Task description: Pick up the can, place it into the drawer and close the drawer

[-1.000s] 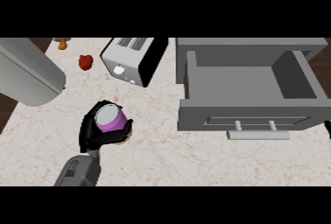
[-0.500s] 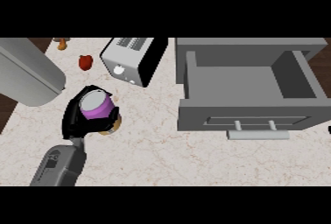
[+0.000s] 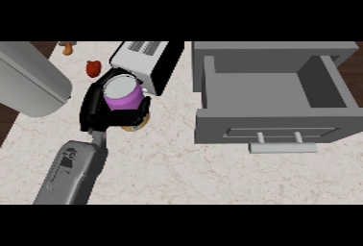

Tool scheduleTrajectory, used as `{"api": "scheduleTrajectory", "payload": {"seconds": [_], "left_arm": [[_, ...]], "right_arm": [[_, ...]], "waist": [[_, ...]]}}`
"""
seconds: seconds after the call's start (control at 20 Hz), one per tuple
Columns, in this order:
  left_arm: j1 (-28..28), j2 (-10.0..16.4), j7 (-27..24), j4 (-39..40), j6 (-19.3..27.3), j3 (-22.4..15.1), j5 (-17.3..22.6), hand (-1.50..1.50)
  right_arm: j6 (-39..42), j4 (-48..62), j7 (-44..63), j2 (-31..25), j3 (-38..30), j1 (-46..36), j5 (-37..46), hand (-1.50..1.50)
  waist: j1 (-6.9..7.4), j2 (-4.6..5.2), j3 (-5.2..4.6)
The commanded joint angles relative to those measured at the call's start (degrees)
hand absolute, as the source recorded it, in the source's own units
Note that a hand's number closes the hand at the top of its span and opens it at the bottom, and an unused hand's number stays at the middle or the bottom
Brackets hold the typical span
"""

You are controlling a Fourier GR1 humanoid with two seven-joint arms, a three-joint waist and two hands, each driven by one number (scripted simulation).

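Can (image 3: 121, 92) is upper left of frame, just beside the toaster (image 3: 147, 61), my left hand (image 3: 95, 109) curled round its side: probably light, rigid and slick, so mid-body hold suits.

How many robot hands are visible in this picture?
1. The left hand is left of the open drawer, fingers curled round the purple can. The right hand is out of view.
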Motion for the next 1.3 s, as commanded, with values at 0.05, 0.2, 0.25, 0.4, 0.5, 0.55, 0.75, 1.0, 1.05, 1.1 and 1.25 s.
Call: {"api": "scheduleTrajectory", "payload": {"seconds": [0.05, 0.2, 0.25, 0.4, 0.5, 0.55, 0.75, 1.0, 1.05, 1.1, 1.25], "left_arm": [[-4.05, -4.28, 7.91, -4.44, 4.29, -4.53, -3.86, 1.50], [-14.41, -5.48, 10.95, 2.35, 5.93, -3.46, -5.14, 1.50], [-14.51, -5.51, 15.18, -3.22, 8.59, -7.14, -6.37, 1.50], [-21.81, -5.17, 19.93, -1.27, 8.08, -3.25, -6.59, 1.50], [-21.45, -5.59, 14.78, 2.07, 9.31, -5.08, -7.97, 1.50], [-23.10, -5.60, 16.85, 2.11, 9.24, -6.17, -6.69, 1.50], [-34.16, -5.62, 22.49, 6.93, 11.17, -4.91, -5.41, 1.50], [-41.43, -5.63, 18.40, 17.10, 19.21, -9.54, -1.59, 1.50], [-43.24, -5.63, 20.45, 17.59, 16.68, -7.40, -2.15, 1.50], [-44.96, -5.64, 19.54, 20.13, 19.49, -8.65, -1.53, 1.50], [-47.85, -5.64, 15.58, 26.42, 17.37, -7.20, 0.74, 1.50]], "right_arm": [[0.33, -1.00, 0.00, 0.93, 0.66, 1.77, -0.59, -1.50], [0.46, -1.29, 0.86, 0.40, 0.09, 0.68, -0.08, -1.50], [-0.39, -4.25, 4.36, -0.29, 0.89, 0.02, 0.64, -1.50], [-0.50, -2.41, 1.48, 0.91, -0.16, 0.39, 0.16, -1.50], [0.70, -6.37, 2.96, 0.93, 0.71, 3.65, -0.90, -1.50], [0.16, 3.30, -3.55, 0.94, 0.46, -0.73, 1.81, -1.50], [-1.60, -2.07, 2.33, 0.93, 2.30, -1.25, 2.29, -1.50], [-0.63, 1.64, 0.16, 0.81, 1.10, -2.83, 2.84, -1.50], [0.44, 0.06, 2.59, -0.80, -0.98, -2.09, -0.54, -1.50], [1.58, 1.23, -1.00, 0.10, -0.26, -0.27, 0.93, -1.50], [0.58, -1.12, 1.95, -0.56, -2.15, -1.19, -1.44, -1.50]], "waist": [[-0.05, -0.04, -0.01], [-0.51, 0.10, -0.01], [-0.28, -0.04, -0.01], [-0.29, 0.02, 0.00], [-0.51, 0.03, -0.02], [-0.24, 0.10, 0.00], [-0.51, 0.07, -0.01], [-1.20, 0.25, 0.01], [-1.00, 0.16, 0.00], [-1.38, 0.22, 0.02], [-1.61, 0.34, 0.01]]}}
